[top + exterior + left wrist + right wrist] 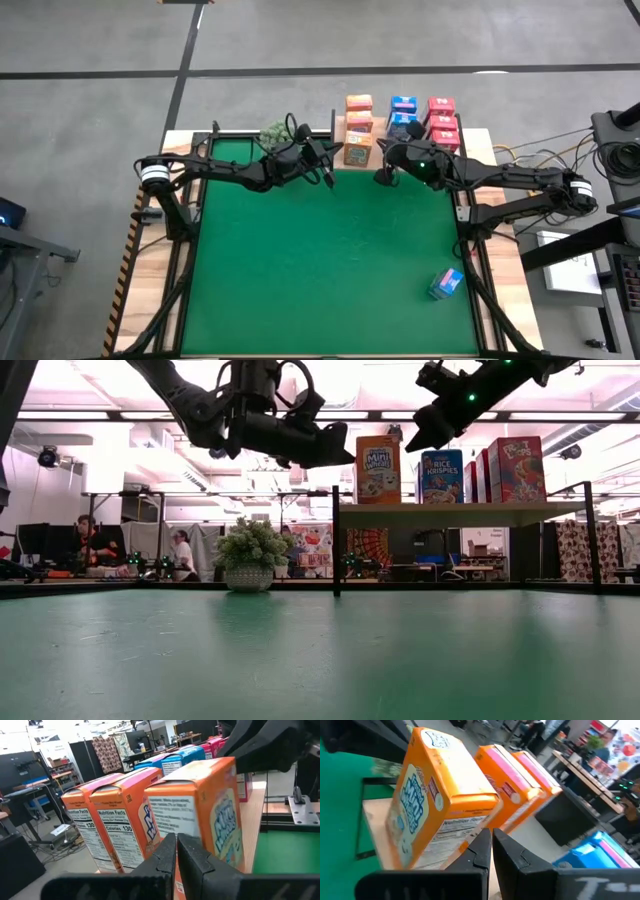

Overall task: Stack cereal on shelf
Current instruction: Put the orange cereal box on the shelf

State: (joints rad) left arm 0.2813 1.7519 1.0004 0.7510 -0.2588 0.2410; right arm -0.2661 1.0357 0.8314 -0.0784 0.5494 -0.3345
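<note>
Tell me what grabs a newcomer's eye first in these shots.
The rows of orange, blue and red cereal boxes on the shelf at the mat's far edge, seen from above. Both arms reach toward them: left gripper and right gripper, both shut, hang in front of the shelf. One stray blue box lies alone on the green mat, near the right corner on the near side.
</note>
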